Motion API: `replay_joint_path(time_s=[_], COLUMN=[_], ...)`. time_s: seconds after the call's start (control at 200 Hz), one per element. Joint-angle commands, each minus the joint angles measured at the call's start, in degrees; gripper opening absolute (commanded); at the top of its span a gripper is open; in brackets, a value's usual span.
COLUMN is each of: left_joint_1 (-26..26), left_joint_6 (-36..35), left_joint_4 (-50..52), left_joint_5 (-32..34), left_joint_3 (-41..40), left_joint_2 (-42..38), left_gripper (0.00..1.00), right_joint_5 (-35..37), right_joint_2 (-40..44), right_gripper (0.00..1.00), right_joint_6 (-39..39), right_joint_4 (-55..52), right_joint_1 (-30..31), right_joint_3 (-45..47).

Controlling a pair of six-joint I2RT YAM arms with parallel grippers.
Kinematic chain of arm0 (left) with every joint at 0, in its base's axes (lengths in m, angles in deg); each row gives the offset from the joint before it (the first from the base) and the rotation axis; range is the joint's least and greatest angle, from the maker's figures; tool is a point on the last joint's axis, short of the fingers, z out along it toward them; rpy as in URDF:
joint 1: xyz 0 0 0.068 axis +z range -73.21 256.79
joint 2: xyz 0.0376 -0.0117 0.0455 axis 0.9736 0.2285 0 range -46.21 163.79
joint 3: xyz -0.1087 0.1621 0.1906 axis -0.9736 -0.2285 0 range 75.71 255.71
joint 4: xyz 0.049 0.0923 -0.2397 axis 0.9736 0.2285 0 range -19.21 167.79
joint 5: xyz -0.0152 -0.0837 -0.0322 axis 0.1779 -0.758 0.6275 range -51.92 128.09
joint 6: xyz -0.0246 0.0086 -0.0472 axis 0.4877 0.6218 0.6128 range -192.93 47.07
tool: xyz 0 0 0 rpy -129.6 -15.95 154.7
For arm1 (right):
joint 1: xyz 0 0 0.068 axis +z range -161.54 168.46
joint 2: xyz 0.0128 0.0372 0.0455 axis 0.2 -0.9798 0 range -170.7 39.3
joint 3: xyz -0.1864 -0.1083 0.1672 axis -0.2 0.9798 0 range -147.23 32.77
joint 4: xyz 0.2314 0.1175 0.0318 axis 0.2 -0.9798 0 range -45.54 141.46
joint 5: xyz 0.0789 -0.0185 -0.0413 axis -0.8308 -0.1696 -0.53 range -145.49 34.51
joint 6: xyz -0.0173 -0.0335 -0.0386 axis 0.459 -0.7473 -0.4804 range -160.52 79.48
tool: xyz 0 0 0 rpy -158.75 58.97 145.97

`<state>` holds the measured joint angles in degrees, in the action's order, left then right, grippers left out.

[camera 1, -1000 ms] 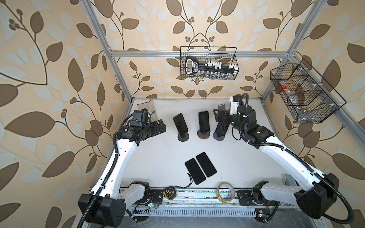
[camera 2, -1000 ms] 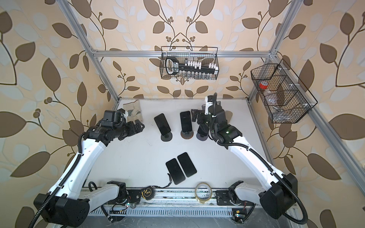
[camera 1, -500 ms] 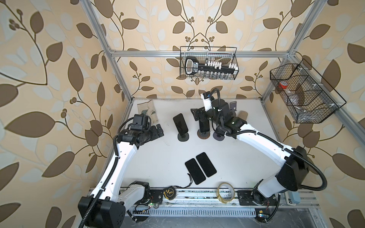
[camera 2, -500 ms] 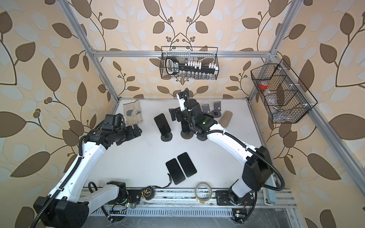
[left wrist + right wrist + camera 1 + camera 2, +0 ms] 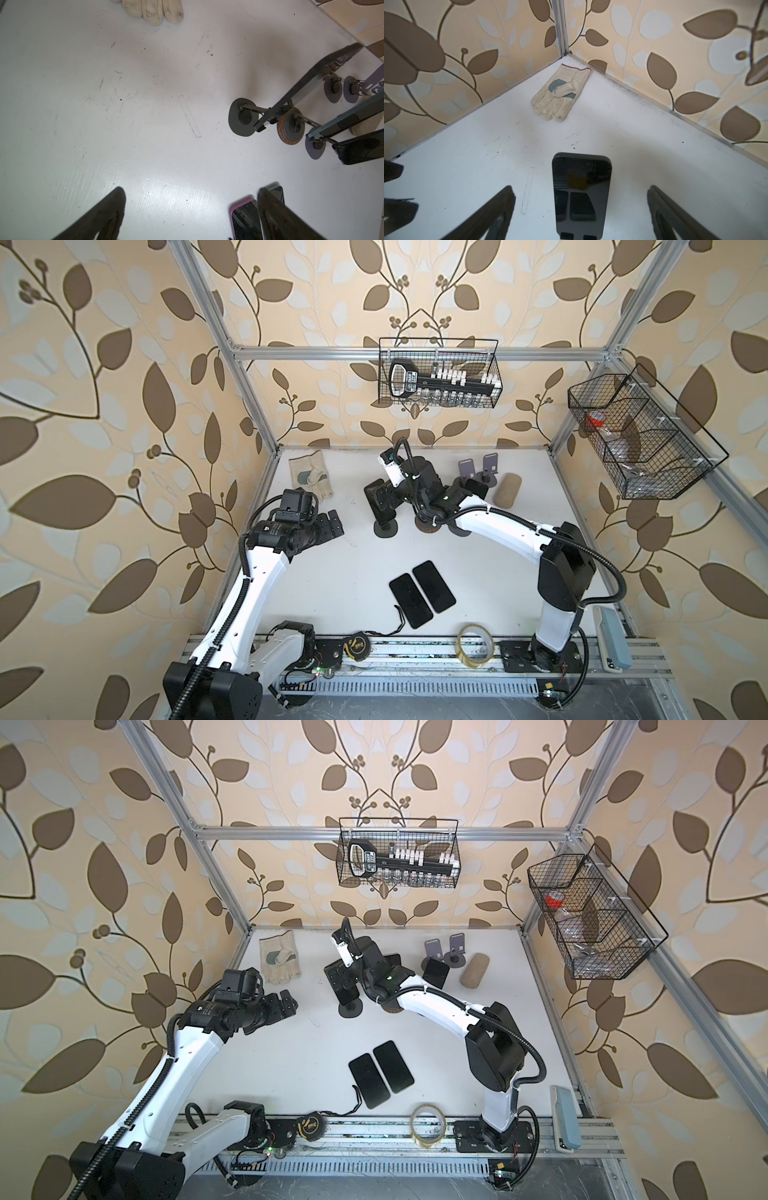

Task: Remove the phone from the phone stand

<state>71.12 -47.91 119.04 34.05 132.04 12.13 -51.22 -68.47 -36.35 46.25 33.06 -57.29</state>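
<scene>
**Editor:** How far along is the job?

**Photographer:** Partway, I judge. Two phones (image 5: 411,599) lie flat side by side near the front of the desk (image 5: 332,572), and two bare stands (image 5: 467,467) wait at the back. The phone (image 5: 581,176) in question leans on its phone stand (image 5: 385,529), not yet lifted. The right tool (image 5: 580,193) hangs over it with jaws wide apart, one finger on each side of the dark screen, gripping nothing. What is left, by my reading, is to close on its edges, lift it clear and set it down. More propped phones (image 5: 342,122) stand just beside it.

**Editor:** And the other arm?

**Photographer:** The left tool (image 5: 332,524) hovers well apart over bare desk, its jaws spread and empty.

**Editor:** The baskets?

**Photographer:** The wire basket (image 5: 438,339) on the back wall holds a black handled rack (image 5: 405,379) with rows of small white pieces. The divided side basket (image 5: 665,481) holds a red-capped item (image 5: 595,419) in its far compartment. The rest is clear and too faint to name.
</scene>
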Motion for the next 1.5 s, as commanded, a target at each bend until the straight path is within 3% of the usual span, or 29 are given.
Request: replay_joint_path(time_s=[0.0,0.425,0.84,1.494], left_joint_1=[-0.13,-0.13,0.13,0.66], left_joint_6=[-0.96,-1.14,-1.05,-1.20], left_joint_4=[0.27,0.52,0.38,0.18], left_joint_5=[0.68,1.33,1.20,0.21], left_joint_3=[-0.58,-0.88,-1.08,-1.25], left_joint_2=[-1.65,-2.09,-2.61,-2.54], left_gripper=[0.99,0.99,0.99,0.99], right_joint_5=[0.03,-4.01,-1.54,-0.01], right_joint_2=[-3.48,-10.41,-13.20,-15.37], right_gripper=[1.00,1.00,1.00,0.83], right_joint_6=[0.58,2.71,2.10,5.07], right_joint_4=[-2.10,-5.42,-6.13,-5.24], right_joint_1=[-0.22,-0.22,-0.22,-0.81], right_joint_3=[-3.57,-9.85,-10.39,-10.69])
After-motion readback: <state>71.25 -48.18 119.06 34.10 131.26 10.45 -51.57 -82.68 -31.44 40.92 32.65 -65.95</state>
